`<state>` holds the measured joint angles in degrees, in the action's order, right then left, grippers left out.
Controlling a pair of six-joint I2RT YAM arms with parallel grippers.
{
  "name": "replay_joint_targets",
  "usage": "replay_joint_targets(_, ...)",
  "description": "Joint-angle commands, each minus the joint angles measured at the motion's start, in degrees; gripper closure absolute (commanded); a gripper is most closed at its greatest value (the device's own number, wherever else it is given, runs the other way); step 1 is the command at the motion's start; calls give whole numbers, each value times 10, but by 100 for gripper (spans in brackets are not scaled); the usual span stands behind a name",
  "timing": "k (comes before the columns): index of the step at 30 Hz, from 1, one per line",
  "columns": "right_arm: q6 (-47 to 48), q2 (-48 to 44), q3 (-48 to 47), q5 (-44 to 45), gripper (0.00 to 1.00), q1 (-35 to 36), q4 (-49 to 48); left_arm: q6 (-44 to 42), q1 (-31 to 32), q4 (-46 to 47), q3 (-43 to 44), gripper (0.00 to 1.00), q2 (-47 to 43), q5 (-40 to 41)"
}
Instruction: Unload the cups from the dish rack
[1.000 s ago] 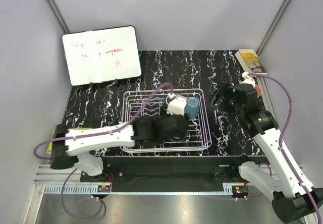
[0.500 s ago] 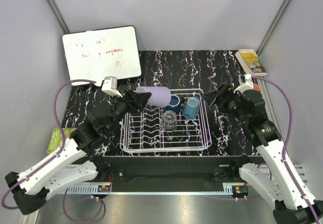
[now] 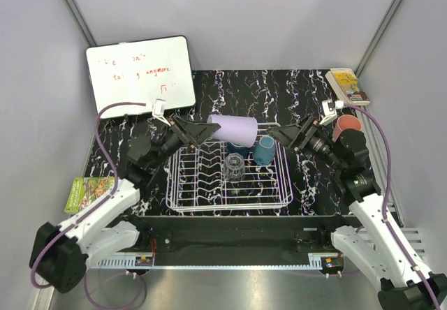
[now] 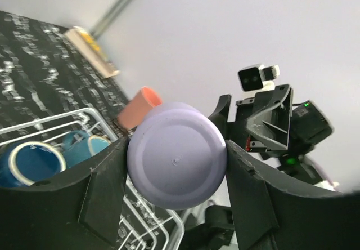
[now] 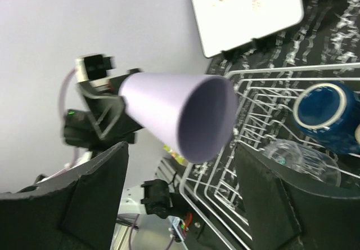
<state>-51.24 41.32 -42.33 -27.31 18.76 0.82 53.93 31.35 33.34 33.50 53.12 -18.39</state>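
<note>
My left gripper (image 3: pixel 200 133) is shut on the base end of a lavender cup (image 3: pixel 234 128), held on its side above the back of the white wire dish rack (image 3: pixel 230 206). In the left wrist view the cup's base (image 4: pixel 177 155) fills the gap between the fingers. My right gripper (image 3: pixel 292 137) stands open, facing the cup's open mouth (image 5: pixel 207 117), apart from it. In the rack stand a teal cup (image 3: pixel 264 149), a clear glass (image 3: pixel 235 165) and a dark blue cup (image 5: pixel 323 112). A salmon cup (image 3: pixel 346 125) rests on the table to the right.
A whiteboard (image 3: pixel 140 76) leans at the back left. A yellow book (image 3: pixel 347 85) lies in the back right corner. A green packet (image 3: pixel 87 191) lies at the table's left edge. Grey walls close in both sides.
My left arm has lifted the lavender cup out of the rack and swung it toward the right. The right gripper has turned left to face the cup and narrowed slightly.
</note>
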Motion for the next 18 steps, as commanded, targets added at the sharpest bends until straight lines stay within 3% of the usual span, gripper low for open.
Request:
replay_joint_targets(1, -60, -6, 21, -60, 17, 4, -130, 132, -29, 275, -34, 100, 64, -103)
replay_joint_targets(18, -97, 84, 10, -101, 20, 28, -227, 148, -29, 280, -14, 100, 101, -126)
